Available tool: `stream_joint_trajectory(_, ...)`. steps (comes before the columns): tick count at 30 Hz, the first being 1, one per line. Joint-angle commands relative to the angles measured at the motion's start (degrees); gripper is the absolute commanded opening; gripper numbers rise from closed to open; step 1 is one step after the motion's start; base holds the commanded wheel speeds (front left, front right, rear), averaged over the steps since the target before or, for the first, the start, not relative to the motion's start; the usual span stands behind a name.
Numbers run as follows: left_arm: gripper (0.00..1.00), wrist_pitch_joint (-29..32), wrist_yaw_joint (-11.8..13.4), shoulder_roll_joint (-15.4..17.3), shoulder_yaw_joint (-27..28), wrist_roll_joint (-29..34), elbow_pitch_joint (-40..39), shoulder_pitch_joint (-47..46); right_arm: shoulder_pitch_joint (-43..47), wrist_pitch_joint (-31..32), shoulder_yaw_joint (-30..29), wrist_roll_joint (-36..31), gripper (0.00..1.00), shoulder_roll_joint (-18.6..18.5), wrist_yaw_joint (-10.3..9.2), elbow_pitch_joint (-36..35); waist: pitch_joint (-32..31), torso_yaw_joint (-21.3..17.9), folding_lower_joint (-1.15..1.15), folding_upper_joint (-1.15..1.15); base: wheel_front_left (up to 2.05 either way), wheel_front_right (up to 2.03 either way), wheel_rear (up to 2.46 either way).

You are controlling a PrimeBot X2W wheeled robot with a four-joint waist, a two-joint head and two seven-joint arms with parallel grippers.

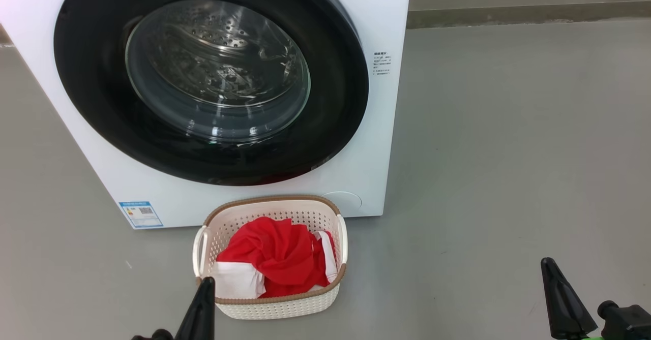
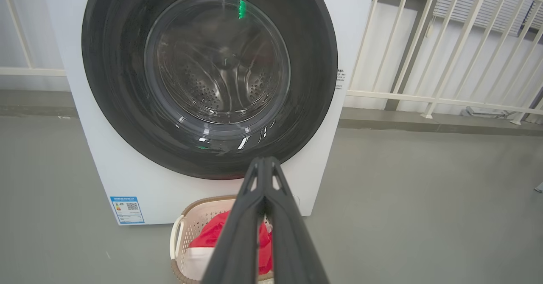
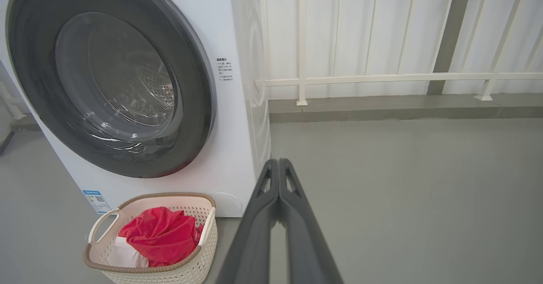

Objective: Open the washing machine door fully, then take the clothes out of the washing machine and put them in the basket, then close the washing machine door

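1. Door (image 1: 213,70): shut flush on the white washing machine (image 1: 379,126), far left.
2. Red clothes (image 1: 277,256): heaped in the basket (image 1: 277,307), on the floor just in front of the machine.
3. Left gripper (image 1: 207,283), right gripper (image 1: 548,265): fingers pressed together, holding nothing, near side.

The washing machine (image 1: 379,152) stands on the grey floor (image 1: 508,152) with the washing machine door (image 1: 86,75) closed against the front panel. The perforated steel drum is visible through the door glass. A blue label (image 1: 141,214) is fixed at the panel's lower left corner. The basket (image 1: 277,198) stands on the floor just in front of the machine and contains the clothes (image 1: 279,256). The left hand (image 1: 206,284), fingers together, overlaps the basket's front left corner. The right hand (image 1: 549,269), fingers together, is well apart to the right.
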Motion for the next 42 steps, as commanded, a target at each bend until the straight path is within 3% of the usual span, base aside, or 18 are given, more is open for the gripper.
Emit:
stream_joint_trajectory(1, 0.0, 0.1, -0.2, 0.1, 0.5, -1.9, -1.2, -1.3, -1.3, 0.3, 0.0, 2.0, 0.0, -0.6, -0.01, -1.2, 0.0, 0.0, 0.05, 0.0, 0.0, 0.0, 0.0)
stream_joint_trajectory(4, 0.0, 0.6, -0.4, 0.2, 0.7, -3.9, -1.0, -1.5, -1.5, 0.8, 0.0, 4.0, 0.0, -0.7, -0.01, -1.1, 0.0, 0.1, 0.13, 0.0, 0.0, 0.0, 0.0)
stream_joint_trajectory(9, 0.0, 1.3, -0.7, 0.3, 1.1, -7.3, -0.6, -1.9, -2.1, 1.6, 0.1, 7.3, 0.0, -0.7, -0.02, -0.8, 0.2, 0.2, 0.01, 0.0, 0.0, 0.0, 0.0)
stream_joint_trajectory(42, 0.0, 6.4, -2.7, 1.0, 4.0, -29.1, 1.7, -4.5, -6.1, 7.1, 0.7, 29.1, 0.0, -1.2, -0.08, 1.2, 1.1, 0.8, 0.0, 0.0, 0.0, 0.0, 0.0)
